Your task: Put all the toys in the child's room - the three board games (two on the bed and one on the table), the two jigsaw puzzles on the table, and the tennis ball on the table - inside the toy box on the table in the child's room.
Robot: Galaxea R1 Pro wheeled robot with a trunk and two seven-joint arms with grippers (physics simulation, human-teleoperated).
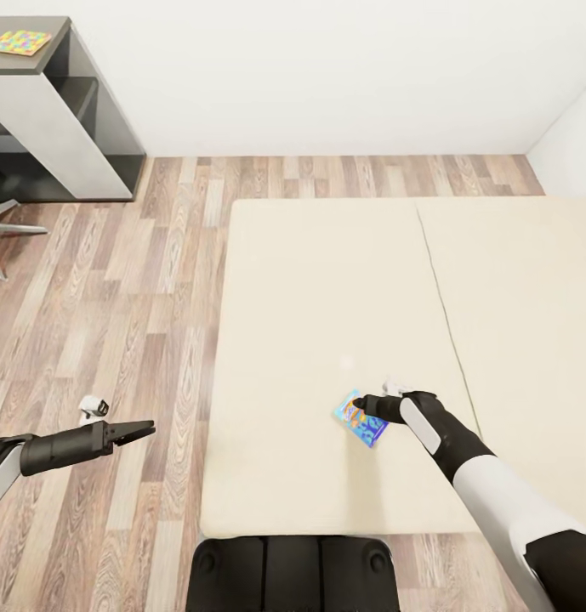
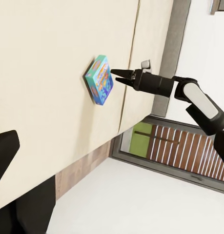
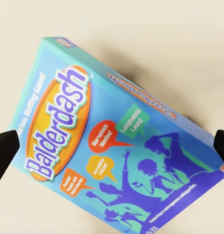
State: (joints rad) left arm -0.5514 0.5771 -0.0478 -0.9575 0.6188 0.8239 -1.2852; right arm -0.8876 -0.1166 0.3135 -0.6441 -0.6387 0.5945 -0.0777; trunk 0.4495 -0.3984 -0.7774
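A blue Balderdash board game point(image 1: 361, 419) lies flat near the front of the cream bed point(image 1: 327, 280). My right gripper point(image 1: 366, 407) is open just above the box. In the right wrist view the box point(image 3: 116, 146) lies between the dark fingertips point(image 3: 4, 151), which sit wide apart at the frame's sides. The left wrist view shows the game point(image 2: 99, 79) with the right gripper point(image 2: 113, 73) pointing at it. Over the wooden floor to the left of the bed, my left gripper point(image 1: 148, 428) is open and holds nothing. A colourful jigsaw puzzle point(image 1: 20, 42) lies on the grey table point(image 1: 37, 93) at the far left.
The bed has two mattress halves with a seam point(image 1: 441, 306) between them. Chair legs point(image 1: 8, 223) stand by the table. White walls close the room at the back and right. My base point(image 1: 293, 574) is against the bed's front edge.
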